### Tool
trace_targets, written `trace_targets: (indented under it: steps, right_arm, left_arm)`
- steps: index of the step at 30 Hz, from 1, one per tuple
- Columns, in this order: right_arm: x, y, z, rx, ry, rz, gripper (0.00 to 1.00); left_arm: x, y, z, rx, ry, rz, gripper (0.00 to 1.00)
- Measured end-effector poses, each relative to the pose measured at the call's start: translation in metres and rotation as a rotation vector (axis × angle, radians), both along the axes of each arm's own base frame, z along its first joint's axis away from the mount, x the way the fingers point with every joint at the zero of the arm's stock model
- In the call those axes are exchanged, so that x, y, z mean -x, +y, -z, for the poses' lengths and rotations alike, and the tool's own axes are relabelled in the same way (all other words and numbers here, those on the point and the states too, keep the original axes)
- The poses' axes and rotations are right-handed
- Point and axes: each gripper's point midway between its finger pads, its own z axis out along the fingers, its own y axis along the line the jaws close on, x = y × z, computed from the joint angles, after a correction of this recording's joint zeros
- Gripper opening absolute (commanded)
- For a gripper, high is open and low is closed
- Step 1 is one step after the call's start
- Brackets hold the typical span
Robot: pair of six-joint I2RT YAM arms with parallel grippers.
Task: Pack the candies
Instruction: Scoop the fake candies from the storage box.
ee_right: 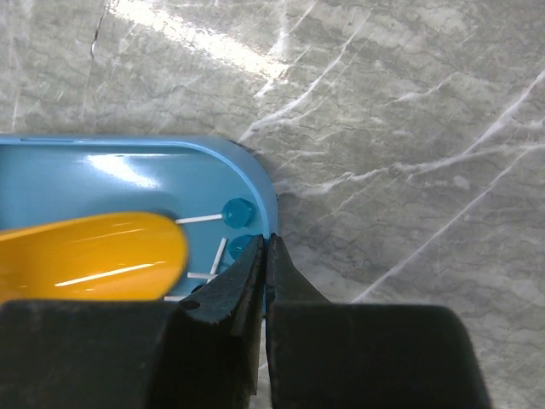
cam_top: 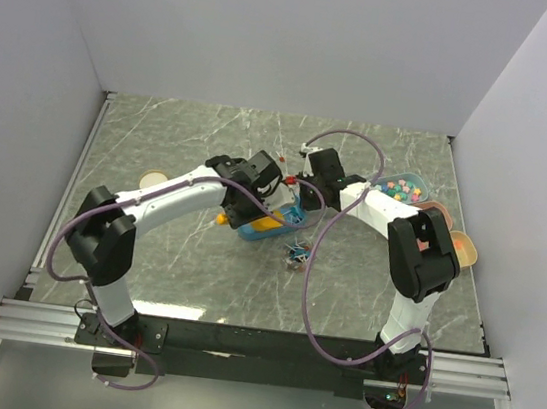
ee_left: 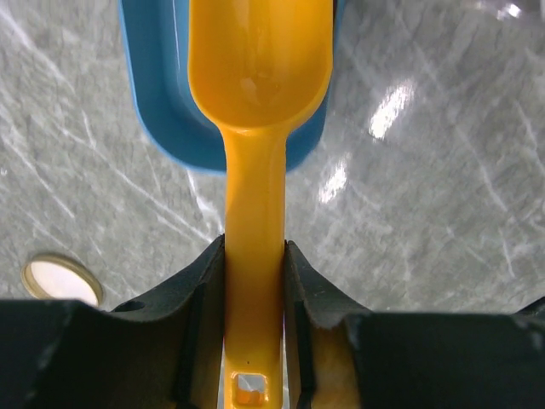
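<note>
Open marble (ee_right: 409, 128) beside; right fingers (ee_right: 238, 285) pinch tray (ee_right: 102, 175) rim.

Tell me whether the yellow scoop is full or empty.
Empty: the yellow scoop shows a bare, glossy bowl, held by the left gripper above the blue container.

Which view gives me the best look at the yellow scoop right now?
Left wrist: the yellow scoop runs full length, handle clamped in the left end effector, bowl empty above the blue tray. Right wrist shows only its bowl; top external, a yellow sliver under the arms.
</note>
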Motion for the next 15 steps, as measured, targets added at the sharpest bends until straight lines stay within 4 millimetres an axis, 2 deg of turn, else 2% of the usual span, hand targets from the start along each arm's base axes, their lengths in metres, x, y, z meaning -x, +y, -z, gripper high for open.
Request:
trace_targets:
  steps: [8, 15]
  right_arm:
    - [0.003, 0.005, 0.000, -0.009, 0.004, -0.004, 0.00]
    - [0.005, 0.005, -0.001, -0.022, 0.012, 0.013, 0.00]
  left_arm:
    - [-0.012, -0.021, 0.015, -0.010, 0.060, -0.026, 0.01]
    - [-0.016, -0.025, 0.027, -0.051, 0.120, -0.090, 0.01]
